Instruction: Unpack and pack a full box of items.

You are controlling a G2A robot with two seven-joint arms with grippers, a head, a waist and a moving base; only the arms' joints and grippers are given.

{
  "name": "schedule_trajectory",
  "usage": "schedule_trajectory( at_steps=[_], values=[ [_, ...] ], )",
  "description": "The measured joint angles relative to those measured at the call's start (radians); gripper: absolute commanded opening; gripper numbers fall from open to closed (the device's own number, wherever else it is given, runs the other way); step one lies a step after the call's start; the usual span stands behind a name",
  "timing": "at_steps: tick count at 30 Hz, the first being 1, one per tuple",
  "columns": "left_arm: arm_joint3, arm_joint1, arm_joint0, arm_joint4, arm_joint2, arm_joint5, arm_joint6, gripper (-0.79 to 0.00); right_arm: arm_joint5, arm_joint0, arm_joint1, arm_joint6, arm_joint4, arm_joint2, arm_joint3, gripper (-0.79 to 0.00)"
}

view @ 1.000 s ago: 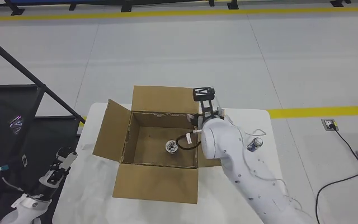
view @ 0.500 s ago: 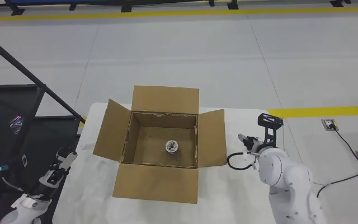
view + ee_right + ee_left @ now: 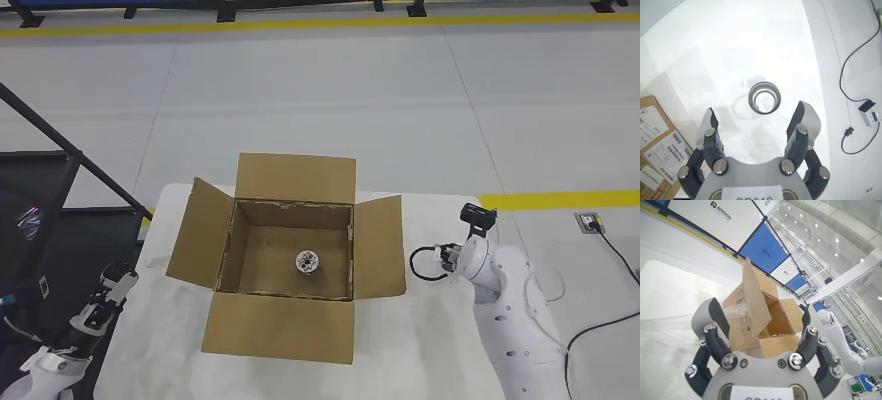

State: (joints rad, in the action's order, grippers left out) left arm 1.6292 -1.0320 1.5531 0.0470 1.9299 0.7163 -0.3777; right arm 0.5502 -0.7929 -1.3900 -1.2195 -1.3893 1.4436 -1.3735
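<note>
Packing: my right gripper point(image 3: 755, 106) hung, jaws apart and empty, above the round silver metal can point(image 3: 764, 99); next, probably closing on that can.

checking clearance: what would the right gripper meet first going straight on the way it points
Likely the upright can, right ahead of the open right gripper; the gap is hard to judge.
</note>
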Motion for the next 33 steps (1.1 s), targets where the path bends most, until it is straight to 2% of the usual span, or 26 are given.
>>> schedule_trajectory(
  at_steps=[2,4,5,10,14,18,22,25,29,33],
  values=[
    [0.000,0.000,0.000,0.000,0.000,0.000,0.000,0.000,0.014,0.018,-0.002,0.010,0.000,-0.001,0.039,-0.480],
    [0.000,0.000,0.000,0.000,0.000,0.000,0.000,0.000,0.031,0.035,-0.004,0.014,-0.002,-0.005,0.072,-0.705],
    [0.000,0.000,0.000,0.000,0.000,0.000,0.000,0.000,0.032,0.041,-0.005,0.018,0.000,-0.005,0.083,-0.785],
    [0.000,0.000,0.000,0.000,0.000,0.000,0.000,0.000,0.059,0.049,-0.008,0.050,-0.014,-0.009,0.101,-0.785],
    [0.000,0.000,0.000,0.000,0.000,0.000,0.000,0.000,0.077,0.016,-0.012,0.108,-0.010,-0.016,0.021,-0.785],
    [0.000,0.000,0.000,0.000,0.000,0.000,0.000,0.000,0.099,-0.053,-0.018,0.159,-0.041,-0.052,-0.180,-0.785],
    [0.000,0.000,0.000,0.000,0.000,0.000,0.000,0.000,0.092,-0.098,-0.026,0.168,-0.135,-0.144,-0.430,-0.785],
    [0.000,0.000,0.000,0.000,0.000,0.000,0.000,0.000,0.060,-0.075,-0.035,0.175,-0.185,-0.225,-0.532,-0.785],
    [0.000,0.000,0.000,0.000,0.000,0.000,0.000,0.000,0.002,-0.001,-0.054,0.199,-0.184,-0.329,-0.545,-0.785],
    [0.000,0.000,0.000,0.000,0.000,0.000,0.000,0.000,-0.174,0.118,-0.077,0.173,-0.065,-0.429,-0.451,-0.785]
  ],
)
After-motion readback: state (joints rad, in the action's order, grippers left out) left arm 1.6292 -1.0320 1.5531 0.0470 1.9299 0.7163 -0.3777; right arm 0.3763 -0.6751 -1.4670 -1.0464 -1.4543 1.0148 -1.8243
